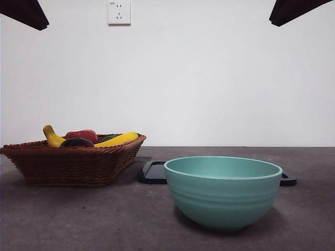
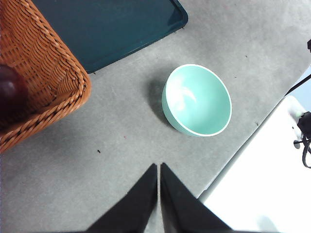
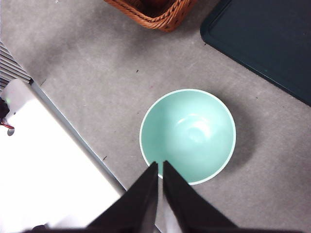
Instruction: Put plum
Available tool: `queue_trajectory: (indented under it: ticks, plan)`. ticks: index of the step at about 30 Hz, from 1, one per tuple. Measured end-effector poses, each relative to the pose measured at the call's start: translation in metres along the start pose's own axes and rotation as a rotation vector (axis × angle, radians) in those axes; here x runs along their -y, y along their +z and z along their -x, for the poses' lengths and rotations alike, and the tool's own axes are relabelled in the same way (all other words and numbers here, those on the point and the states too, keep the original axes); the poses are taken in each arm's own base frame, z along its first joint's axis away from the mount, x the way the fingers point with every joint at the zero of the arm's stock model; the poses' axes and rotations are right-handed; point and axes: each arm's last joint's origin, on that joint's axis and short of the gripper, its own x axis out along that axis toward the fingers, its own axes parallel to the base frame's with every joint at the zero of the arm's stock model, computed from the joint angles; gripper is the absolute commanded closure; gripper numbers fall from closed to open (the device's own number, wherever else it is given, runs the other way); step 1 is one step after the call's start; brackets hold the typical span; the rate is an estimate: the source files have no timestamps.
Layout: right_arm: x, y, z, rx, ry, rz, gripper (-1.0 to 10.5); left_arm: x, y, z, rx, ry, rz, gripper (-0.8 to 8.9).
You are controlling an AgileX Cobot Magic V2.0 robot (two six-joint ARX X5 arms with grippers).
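The plum [image 1: 76,142] is a dark maroon round fruit lying in the wicker basket [image 1: 73,164] at the left of the table; its edge also shows in the left wrist view as the plum [image 2: 10,90] inside the basket [image 2: 53,73]. My left gripper [image 2: 159,167] is shut and empty, high above the table between basket and bowl. High over the teal bowl [image 3: 188,134], my right gripper [image 3: 160,165] is shut too, holding nothing. Both arms show only as black tips at the top corners of the front view.
The teal bowl [image 1: 223,191] stands near the front, right of centre. Behind it lies a dark flat tray [image 1: 154,172]. The basket also holds a banana [image 1: 52,137], a red fruit [image 1: 82,135] and a yellow fruit [image 1: 118,139]. The table's edge [image 2: 233,155] runs close by the bowl.
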Motion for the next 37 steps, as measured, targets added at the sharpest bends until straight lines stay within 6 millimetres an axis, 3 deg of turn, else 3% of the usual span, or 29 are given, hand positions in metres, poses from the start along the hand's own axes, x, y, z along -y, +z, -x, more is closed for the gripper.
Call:
queue_trajectory:
  ticks: [7, 10, 16, 21, 28, 37]
  plan:
    - [0.000, 0.000, 0.000, 0.000, 0.000, 0.000, 9.4, 0.001, 0.000, 0.001, 0.008, 0.003, -0.004, 8.06]
    - [0.000, 0.000, 0.000, 0.000, 0.000, 0.000, 9.4, 0.002, 0.001, 0.012, 0.078, 0.056, -0.054, 8.06]
    - [0.000, 0.000, 0.000, 0.000, 0.000, 0.000, 9.4, 0.003, 0.008, 0.061, 0.505, 0.328, -0.210, 8.06]
    - [0.000, 0.000, 0.000, 0.000, 0.000, 0.000, 9.4, 0.000, -0.014, 0.080, 0.806, 0.572, -0.289, 8.07]
    - [0.000, 0.000, 0.000, 0.000, 0.000, 0.000, 9.4, -0.011, -0.069, 0.066, 1.005, 0.881, -0.254, 8.07]
    - [0.000, 0.000, 0.000, 0.000, 0.000, 0.000, 9.4, -0.040, -0.129, 0.015, 0.916, 0.968, -0.157, 8.07]
